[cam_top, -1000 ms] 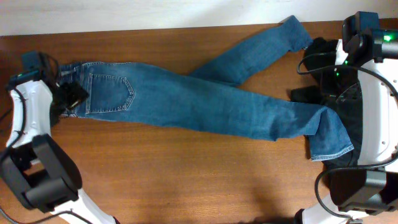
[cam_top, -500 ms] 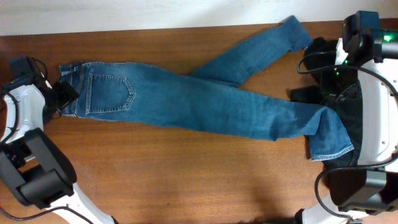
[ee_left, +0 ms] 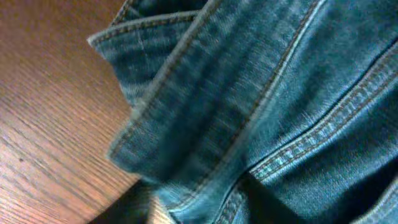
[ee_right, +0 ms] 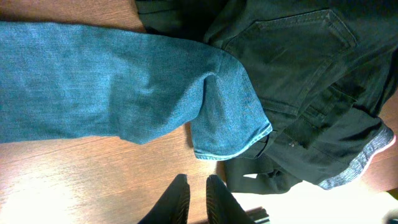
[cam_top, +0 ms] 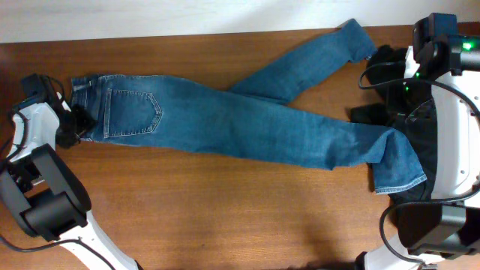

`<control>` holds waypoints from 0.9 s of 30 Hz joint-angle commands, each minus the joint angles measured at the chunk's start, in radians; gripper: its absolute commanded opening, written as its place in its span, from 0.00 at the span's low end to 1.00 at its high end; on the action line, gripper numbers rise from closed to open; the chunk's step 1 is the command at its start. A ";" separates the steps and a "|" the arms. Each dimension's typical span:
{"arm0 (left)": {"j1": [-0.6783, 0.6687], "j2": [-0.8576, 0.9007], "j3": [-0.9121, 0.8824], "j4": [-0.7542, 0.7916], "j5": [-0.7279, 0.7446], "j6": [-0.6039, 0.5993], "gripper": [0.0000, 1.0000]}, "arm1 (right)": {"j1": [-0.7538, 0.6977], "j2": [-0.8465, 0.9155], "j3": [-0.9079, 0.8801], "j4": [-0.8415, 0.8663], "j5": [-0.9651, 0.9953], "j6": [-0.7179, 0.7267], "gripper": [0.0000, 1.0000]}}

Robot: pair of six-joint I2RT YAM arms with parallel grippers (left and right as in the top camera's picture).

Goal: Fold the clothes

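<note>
Jeans (cam_top: 247, 124) on table (cam_top: 225, 210), waistband (ee_left: 186, 99) not yet gripped by left claw (cam_top: 78, 118)

Overhead looks straight down over the whole worktop (cam_top: 225, 210). The left wrist view sits very close on the jeans (ee_left: 249, 93). The right wrist view, higher, shares with overhead the hem (ee_right: 233, 146) beyond its pincer (ee_right: 198, 196).

— What do we have on the bench (cam_top: 225, 217)?
— Blue jeans (cam_top: 225, 124) lying flat, back pocket (cam_top: 133, 112) up, waistband to the left. The legs cross toward the right. One cuff reaches the far edge; the other is folded over beside the right arm (cam_top: 457, 127).
— And the left jaws?
— They are at the waistband's corner. They do not grip it yet.
— Anything else?
— We see a black garment (cam_top: 416, 139) heaped under the right arm, touching the nearer cuff.
</note>
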 commanded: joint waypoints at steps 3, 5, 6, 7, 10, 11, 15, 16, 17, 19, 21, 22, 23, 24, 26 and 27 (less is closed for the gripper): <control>0.003 0.004 0.002 -0.001 0.097 0.005 0.09 | 0.000 0.000 -0.005 0.005 0.009 0.005 0.15; 0.003 -0.011 0.004 -0.001 0.107 0.013 0.00 | 0.000 0.000 -0.005 0.007 0.009 0.005 0.15; 0.003 -0.032 0.004 -0.002 0.107 0.019 0.00 | 0.000 0.000 -0.005 0.007 0.009 0.005 0.15; 0.003 -0.043 0.004 -0.005 0.107 0.019 0.00 | 0.000 0.000 -0.005 0.007 0.009 0.005 0.15; 0.003 -0.090 0.004 -0.017 0.107 0.019 0.00 | 0.000 0.000 -0.005 0.007 0.009 0.005 0.15; 0.003 -0.108 0.004 -0.026 0.108 0.023 0.00 | 0.000 0.000 -0.005 0.007 0.009 0.005 0.15; 0.003 -0.228 0.004 -0.177 0.106 0.037 0.00 | 0.000 0.000 -0.005 0.007 0.009 0.005 0.15; 0.003 -0.254 0.004 -0.226 0.100 0.037 0.00 | 0.000 0.000 -0.005 0.007 0.009 0.005 0.15; 0.003 -0.295 0.004 -0.296 0.085 0.031 0.00 | 0.000 0.000 -0.005 0.008 0.009 0.005 0.15; 0.003 -0.360 0.004 -0.388 0.026 -0.003 0.00 | 0.000 0.000 -0.005 0.008 0.009 0.005 0.15; 0.003 -0.403 0.004 -0.426 -0.001 -0.005 0.00 | 0.000 0.000 -0.005 0.008 0.009 0.005 0.16; 0.003 -0.434 0.004 -0.455 -0.013 -0.005 0.00 | 0.000 0.000 -0.005 0.008 0.009 0.005 0.15; 0.003 -0.466 0.004 -0.484 -0.021 -0.005 0.00 | 0.000 0.000 -0.005 0.008 0.009 0.005 0.16; 0.003 -0.490 0.004 -0.507 -0.019 -0.007 0.00 | 0.000 0.000 -0.005 0.008 0.009 0.005 0.16; 0.002 -0.534 0.004 -0.559 -0.001 -0.013 0.00 | 0.000 0.000 -0.005 0.008 0.009 0.005 0.16; 0.002 -0.554 0.004 -0.591 0.007 -0.013 0.00 | 0.000 0.000 -0.005 0.008 0.009 0.005 0.16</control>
